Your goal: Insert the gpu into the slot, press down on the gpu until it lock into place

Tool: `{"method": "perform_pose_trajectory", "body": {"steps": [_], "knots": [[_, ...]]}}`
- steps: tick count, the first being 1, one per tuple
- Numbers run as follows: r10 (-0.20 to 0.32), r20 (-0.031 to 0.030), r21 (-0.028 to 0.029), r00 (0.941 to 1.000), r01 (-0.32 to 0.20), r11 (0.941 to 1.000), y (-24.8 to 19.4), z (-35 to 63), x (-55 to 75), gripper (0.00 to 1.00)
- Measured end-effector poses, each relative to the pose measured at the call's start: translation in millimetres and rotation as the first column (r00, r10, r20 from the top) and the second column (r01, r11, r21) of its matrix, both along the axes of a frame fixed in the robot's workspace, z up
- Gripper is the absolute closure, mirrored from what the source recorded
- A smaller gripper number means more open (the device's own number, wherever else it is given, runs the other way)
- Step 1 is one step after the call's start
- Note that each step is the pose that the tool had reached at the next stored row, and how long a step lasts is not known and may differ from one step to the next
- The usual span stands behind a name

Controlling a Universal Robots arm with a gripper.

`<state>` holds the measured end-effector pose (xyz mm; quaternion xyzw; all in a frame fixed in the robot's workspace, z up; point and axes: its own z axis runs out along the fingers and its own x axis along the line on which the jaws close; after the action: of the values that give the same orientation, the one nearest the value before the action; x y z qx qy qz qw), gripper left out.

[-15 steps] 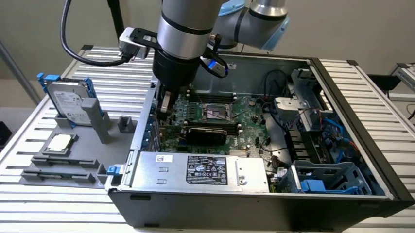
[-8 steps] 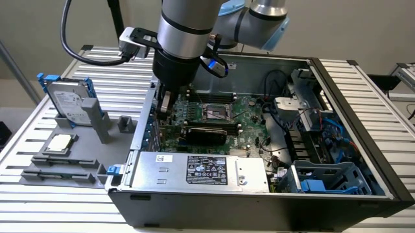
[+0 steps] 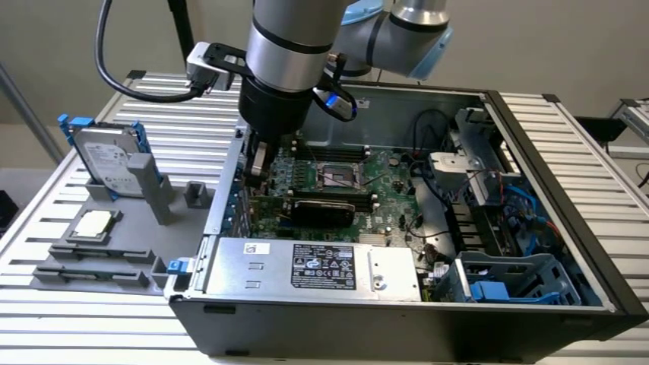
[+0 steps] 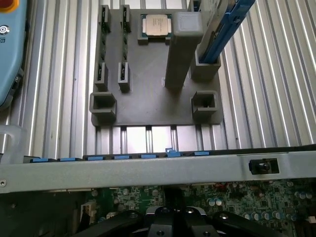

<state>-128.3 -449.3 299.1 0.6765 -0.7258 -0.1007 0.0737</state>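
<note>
The gpu [image 3: 322, 207], a flat black ribbed card, lies low across the green motherboard [image 3: 385, 179] inside the open computer case, along the slot. My gripper [image 3: 258, 173] reaches down into the case at the card's end nearest the case wall on the exterior view's left, just above or touching it; I cannot tell which. Its fingers are shut, and nothing shows between them. In the wrist view the gripper's dark body [image 4: 173, 219] hangs over the motherboard just inside the grey case wall [image 4: 148, 170].
A grey labelled power-supply box [image 3: 315, 266] fills the case's front. A blue drive cage [image 3: 507, 281] and cables sit on the exterior view's right. Outside the wall, a grey holder [image 4: 148, 94] carries a CPU [image 4: 156, 24] and a hard drive in a blue caddy [image 3: 112, 160].
</note>
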Motion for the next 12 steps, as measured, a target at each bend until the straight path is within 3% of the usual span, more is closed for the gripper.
{"method": "perform_pose_trajectory", "body": {"steps": [12], "knots": [[0.000,-0.0088,0.0004,1.0000,0.000,1.0000,0.4,-1.8,0.0,0.89]]}}
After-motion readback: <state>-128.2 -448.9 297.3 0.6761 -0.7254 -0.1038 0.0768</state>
